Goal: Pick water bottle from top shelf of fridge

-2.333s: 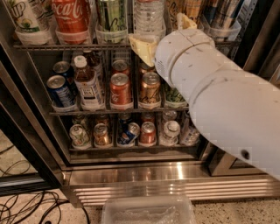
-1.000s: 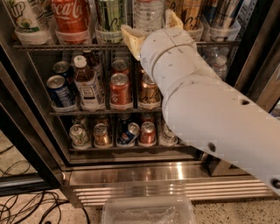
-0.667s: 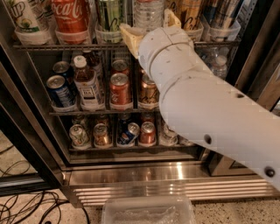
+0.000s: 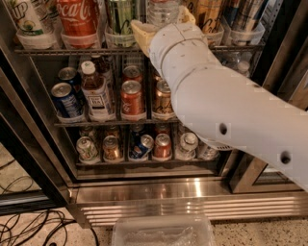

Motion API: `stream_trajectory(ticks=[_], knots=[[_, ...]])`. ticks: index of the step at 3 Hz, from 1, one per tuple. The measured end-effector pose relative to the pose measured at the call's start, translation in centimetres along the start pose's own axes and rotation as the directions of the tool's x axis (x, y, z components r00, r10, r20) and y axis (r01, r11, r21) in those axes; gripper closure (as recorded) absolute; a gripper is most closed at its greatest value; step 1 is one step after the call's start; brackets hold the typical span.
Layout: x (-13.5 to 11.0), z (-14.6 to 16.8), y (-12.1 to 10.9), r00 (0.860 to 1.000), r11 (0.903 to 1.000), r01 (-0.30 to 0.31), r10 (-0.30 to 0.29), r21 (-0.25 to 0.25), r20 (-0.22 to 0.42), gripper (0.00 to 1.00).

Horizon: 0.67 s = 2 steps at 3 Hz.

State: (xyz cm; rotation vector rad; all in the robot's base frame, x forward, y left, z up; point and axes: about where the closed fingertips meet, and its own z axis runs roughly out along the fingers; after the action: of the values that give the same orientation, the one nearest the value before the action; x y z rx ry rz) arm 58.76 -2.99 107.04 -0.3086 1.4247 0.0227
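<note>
Camera view shows us the water bottle (image 4: 163,7) upright on the top shelf (image 4: 62,50) — our gripper (image 4: 161,20) sits at that shelf's front edge, unclenched, one finger each side of the bottle

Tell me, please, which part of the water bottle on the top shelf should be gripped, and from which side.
Grip the ribbed lower body of the water bottle, just above the top shelf, coming straight from the front. It stands upright with tall cans close on both sides, so only the front is free. The gripper is there, open, one finger each side.
</note>
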Motion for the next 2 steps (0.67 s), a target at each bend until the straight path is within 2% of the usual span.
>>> stream_trajectory(ticks=[2], knots=[[0.05,1.57,-1.65,1.000,0.9987,-0.006,0.006,0.051,0.000,0.33]])
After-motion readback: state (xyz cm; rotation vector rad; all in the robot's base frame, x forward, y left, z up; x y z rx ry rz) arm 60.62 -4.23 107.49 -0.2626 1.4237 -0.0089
